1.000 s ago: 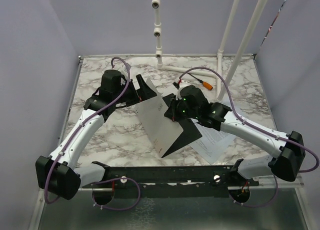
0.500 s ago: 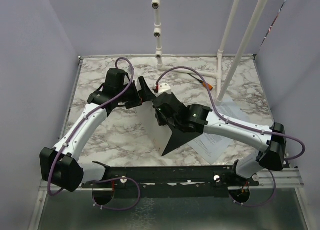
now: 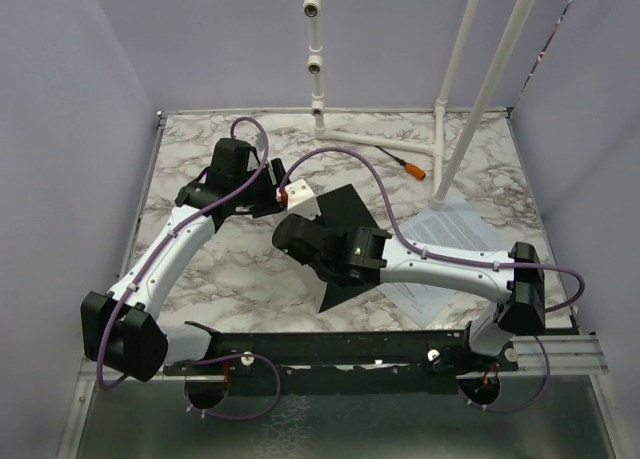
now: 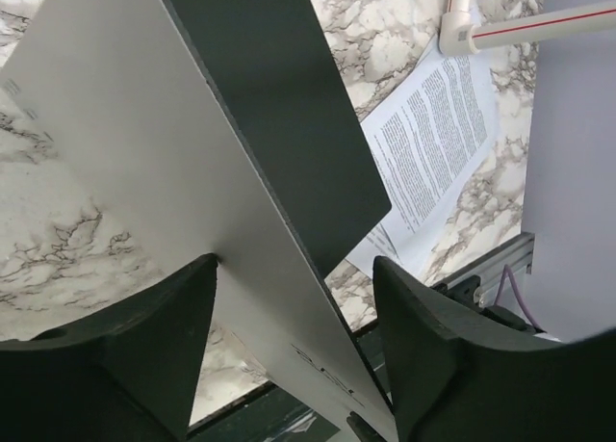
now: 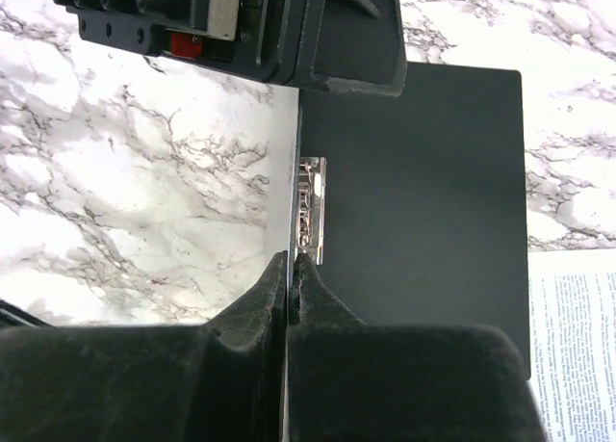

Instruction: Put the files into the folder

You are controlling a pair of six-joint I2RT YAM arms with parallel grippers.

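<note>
The folder lies open in the middle of the table, its black inside facing up. My right gripper is shut on the edge of the grey-beige cover, which stands upright and edge-on beside the metal spine clip. The black inside lies flat to the right of it. My left gripper is open, with the cover passing between its fingers. The files, printed white sheets, lie on the table right of the folder; they also show in the left wrist view.
An orange-handled screwdriver lies at the back right. White pipe posts stand behind the folder. A black rail runs along the near edge.
My right gripper has swung left with the cover in it, raising the cover from tilted to upright and baring the black inside. The left gripper has barely moved.
</note>
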